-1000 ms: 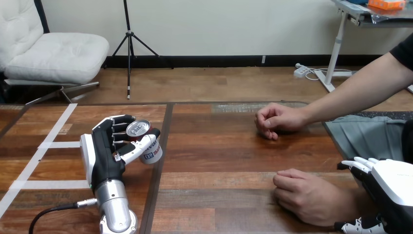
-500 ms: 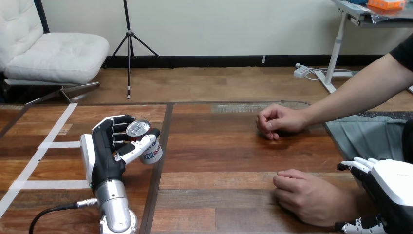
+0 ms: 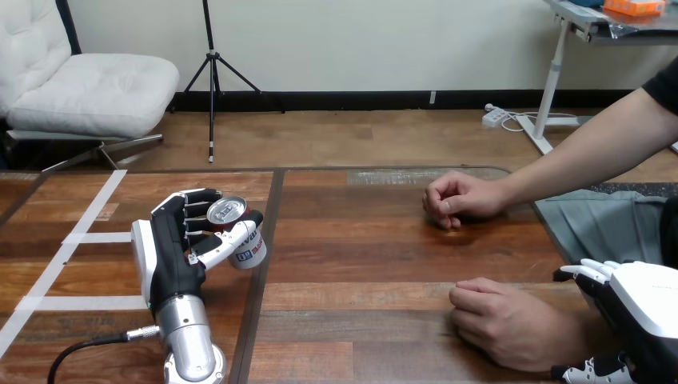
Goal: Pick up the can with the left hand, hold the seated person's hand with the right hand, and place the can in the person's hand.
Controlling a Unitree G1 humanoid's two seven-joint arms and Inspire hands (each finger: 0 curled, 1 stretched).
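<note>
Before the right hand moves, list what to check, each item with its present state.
1. Grip on the can: ok, the left hand has fingers and thumb curled round it.
2. Lift of the can off the table: cannot tell.
3. Hold of the right hand on the person's near hand: cannot tell; it stands beside the wrist.
4. Near hand turned palm up to receive: not ok, it lies palm down on the table.
5. Way from the can to the near hand: ok, only bare wood between them.
6. The person's far hand out of the way: ok, it rests fisted farther back.
</note>
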